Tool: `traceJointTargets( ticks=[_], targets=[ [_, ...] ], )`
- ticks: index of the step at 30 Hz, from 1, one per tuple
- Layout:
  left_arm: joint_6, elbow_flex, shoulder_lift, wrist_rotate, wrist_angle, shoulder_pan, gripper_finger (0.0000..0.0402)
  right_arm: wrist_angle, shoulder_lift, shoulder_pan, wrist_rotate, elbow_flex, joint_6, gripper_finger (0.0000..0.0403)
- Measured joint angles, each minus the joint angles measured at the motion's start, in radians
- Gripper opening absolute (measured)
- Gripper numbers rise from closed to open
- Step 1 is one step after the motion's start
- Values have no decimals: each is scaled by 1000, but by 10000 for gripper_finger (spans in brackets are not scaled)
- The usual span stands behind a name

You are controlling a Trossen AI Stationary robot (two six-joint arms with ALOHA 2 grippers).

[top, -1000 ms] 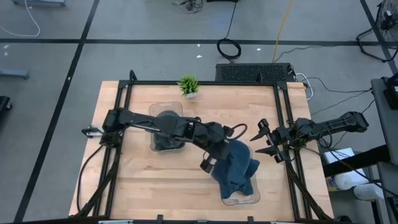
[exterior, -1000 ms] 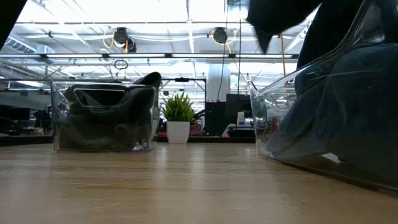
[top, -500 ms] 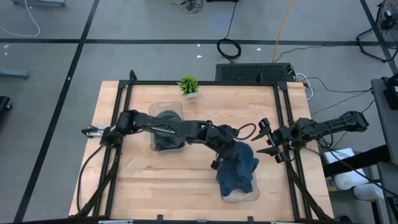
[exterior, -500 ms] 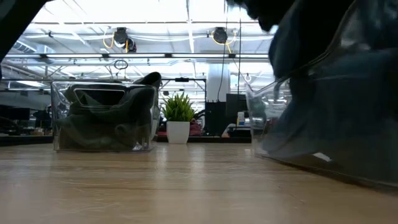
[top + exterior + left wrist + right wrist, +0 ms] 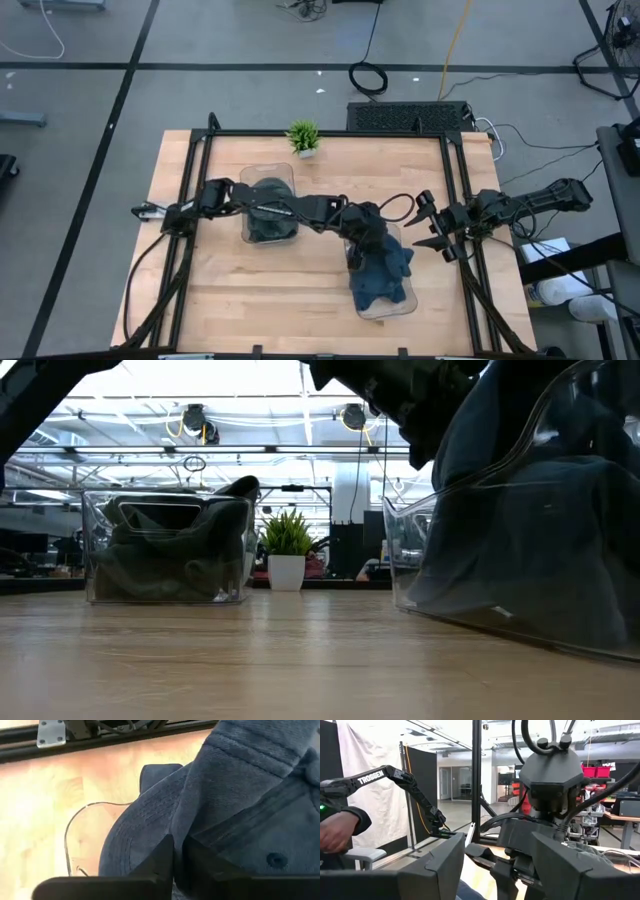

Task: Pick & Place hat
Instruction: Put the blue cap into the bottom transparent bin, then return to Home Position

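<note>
A blue denim hat (image 5: 388, 272) lies crumpled in a clear bin (image 5: 400, 312) near the table's right near part. In the low view the hat (image 5: 520, 530) fills the space behind the bin's wall (image 5: 410, 560). My left gripper (image 5: 362, 252) reaches across from the left and is shut on the hat, just above the bin. The left wrist view shows the hat (image 5: 240, 795), one of its eyelets and the bin's rim (image 5: 67, 832). My right gripper (image 5: 425, 228) waits open by the right rail, right of the hat. My left gripper (image 5: 178, 840) pinches a raised fold of the hat's cloth (image 5: 182, 820) between its two fingers (image 5: 162, 855); how many layers cannot be told. It comes slanting down from the table's left. The hat sags below the hold, its lower part inside the bin.
A second clear bin (image 5: 268, 215) holding dark hats stands left of centre, under my left arm; the low view shows it too (image 5: 165, 550). A small potted plant (image 5: 303, 137) sits at the far edge. A black frame rails the table. A person's hand (image 5: 335, 830) shows beyond it.
My left gripper has come down toward the bin, still shut on the hat. The hat has been lowered with it further into the bin.
</note>
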Motion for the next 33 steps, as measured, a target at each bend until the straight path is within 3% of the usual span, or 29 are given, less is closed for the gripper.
traceJointTargets(
  ticks=[9, 23, 33],
  targets=[
    [-97, 4, -32, -2, 19, -6, 81, -8, 1, 0, 0, 0, 0, 212],
    [-95, 4, -116, -2, 14, -6, 77, -10, 1, 0, 1, 0, 0, 212],
    [-99, 4, -244, -2, -33, -6, 76, -10, 1, 0, 1, -1, 1, 212]
  ],
)
